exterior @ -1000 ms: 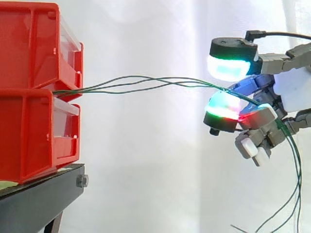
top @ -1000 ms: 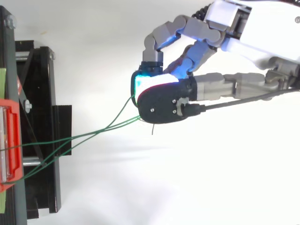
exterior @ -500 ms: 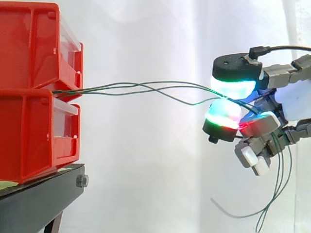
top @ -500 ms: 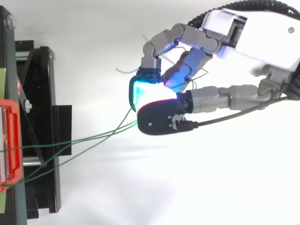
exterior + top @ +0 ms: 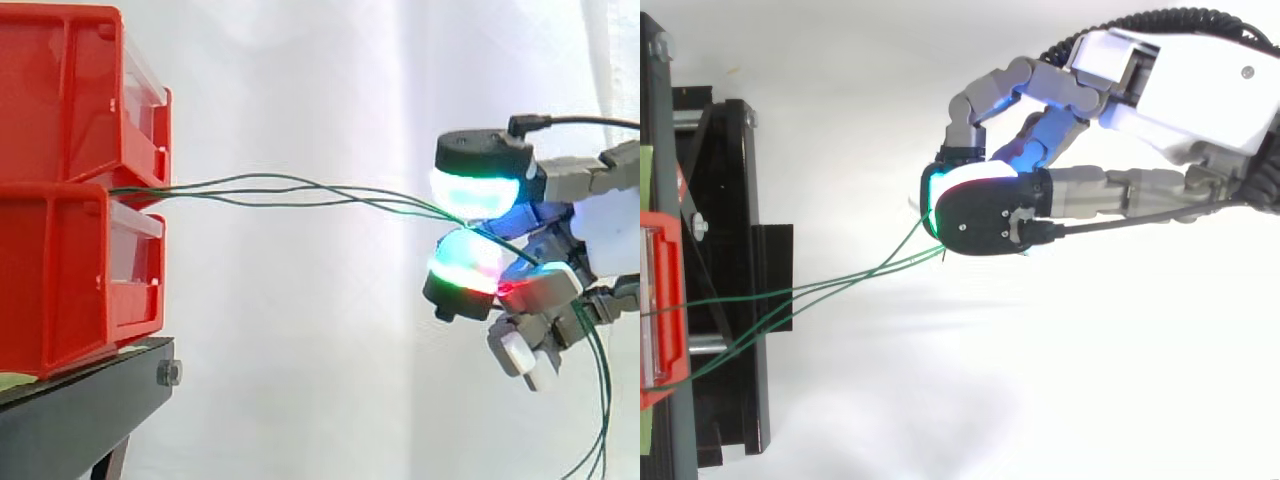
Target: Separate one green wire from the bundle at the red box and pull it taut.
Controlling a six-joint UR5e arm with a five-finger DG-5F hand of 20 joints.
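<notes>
The hand (image 5: 1160, 80) pinches the green wires (image 5: 300, 190) between two glowing fingertips (image 5: 478, 180), well apart from the red boxes (image 5: 70, 270) where they come out, probably to stretch them, though I cannot tell if it holds one wire or several.

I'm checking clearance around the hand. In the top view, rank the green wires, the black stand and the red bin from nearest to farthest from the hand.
1. green wires: pinched by the hand, running off to the left.
2. black stand: left, its bracket reaching toward the hand.
3. red bin: at the far left edge, past the stand's bracket.
</notes>
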